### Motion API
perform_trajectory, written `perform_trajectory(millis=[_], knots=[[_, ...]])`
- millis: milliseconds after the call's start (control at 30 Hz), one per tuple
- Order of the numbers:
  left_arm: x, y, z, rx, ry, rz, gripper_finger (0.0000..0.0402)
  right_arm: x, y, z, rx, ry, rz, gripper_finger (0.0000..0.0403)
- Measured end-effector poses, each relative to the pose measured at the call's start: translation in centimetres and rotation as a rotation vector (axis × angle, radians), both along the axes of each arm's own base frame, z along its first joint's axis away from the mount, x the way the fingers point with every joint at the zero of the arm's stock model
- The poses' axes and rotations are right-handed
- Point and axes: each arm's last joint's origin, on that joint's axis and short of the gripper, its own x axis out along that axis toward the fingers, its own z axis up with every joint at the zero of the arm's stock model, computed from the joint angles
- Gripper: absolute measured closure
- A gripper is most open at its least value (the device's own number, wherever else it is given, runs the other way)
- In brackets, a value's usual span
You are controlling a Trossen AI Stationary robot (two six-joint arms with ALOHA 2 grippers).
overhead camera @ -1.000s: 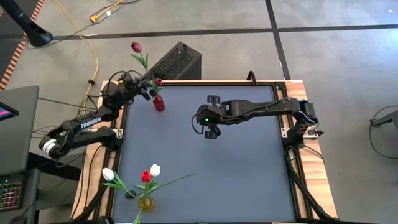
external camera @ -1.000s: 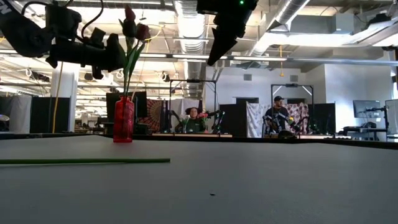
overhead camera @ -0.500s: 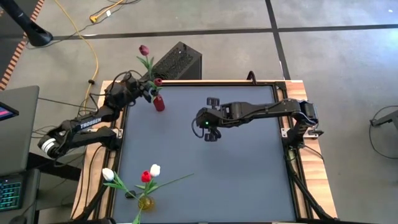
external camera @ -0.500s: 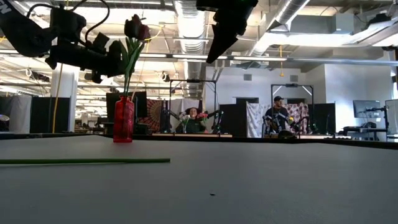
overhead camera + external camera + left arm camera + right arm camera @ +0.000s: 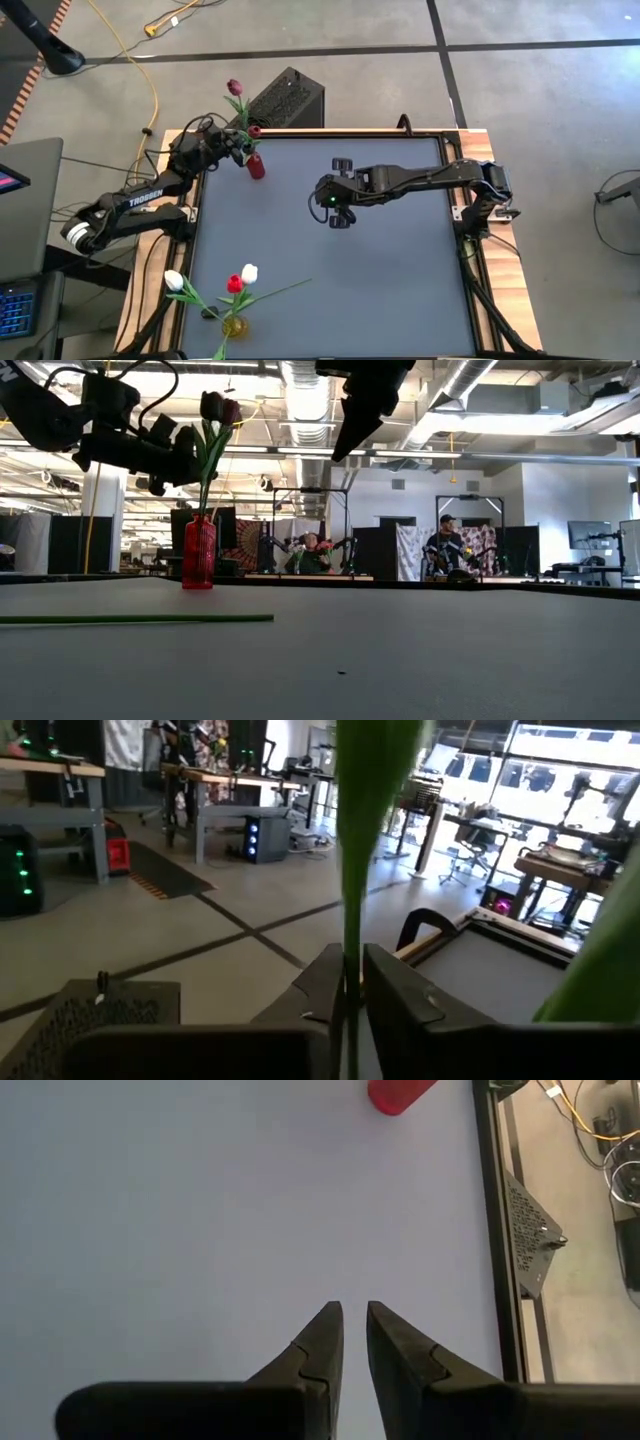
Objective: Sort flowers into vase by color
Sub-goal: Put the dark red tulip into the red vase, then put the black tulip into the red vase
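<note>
Surface (image 5: 400, 290): dark grey mat inside a wood-and-metal frame, most of it bare.

Left end effector (image 5: 236, 148) sits at the far left corner, right by the red vase (image 5: 256, 166), above its mouth. In the left wrist view the fingers (image 5: 320, 990) pinch a thin green stem (image 5: 352, 970) with only a sliver of gap between them. That stem rises from the vase to a dark red tulip (image 5: 234, 88) whose head leans out past the far edge of the surface, over the floor. A second red bloom (image 5: 254, 131) stands well above the vase mouth.

Right end effector (image 5: 339, 208) hangs high over the middle of the surface, well apart from the vase and from everything else. Fingers (image 5: 320, 1345) stand nearly pressed together, a narrow slot between them, nothing held (bare mat beneath in the right wrist view).

Near left corner: yellow vase (image 5: 234, 325) close to the near edge, with a white tulip (image 5: 174, 280), a red tulip (image 5: 234, 284) and another white tulip (image 5: 249, 272) around it. One long stem (image 5: 135, 619) lies flat on the mat, pointing toward the centre.

Open room: the whole right half and the near-centre of the surface carry nothing. Black box (image 5: 285, 98) stands just beyond the far edge, beside the red vase. People sit at benches far back in the room.
</note>
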Motion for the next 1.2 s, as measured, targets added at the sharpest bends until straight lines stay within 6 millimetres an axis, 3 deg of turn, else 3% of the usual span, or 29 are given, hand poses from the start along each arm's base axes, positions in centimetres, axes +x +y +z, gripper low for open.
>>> perform_trajectory(millis=[367, 867, 1067, 1200], knots=[[0.1, -0.2, 0.0, 0.001, 0.009, -0.069, 0.0312, 0.0, 0.0, 0.0, -0.017, 0.012, 0.025, 0.0328], [-1.1, -2.0, -0.2, -0.109, 0.103, -0.064, 0.0308, 0.0, 0.0, 0.0, -0.052, 0.038, 0.077, 0.0328], [-1.7, -2.8, 1.8, -0.198, 0.170, -0.066, 0.0308, -0.3, 0.1, 0.7, -0.013, 0.023, 0.148, 0.0328], [-2.1, -3.5, 3.5, -0.294, 0.219, -0.066, 0.0308, -0.4, 0.3, 1.0, 0.101, -0.004, 0.211, 0.0328]])
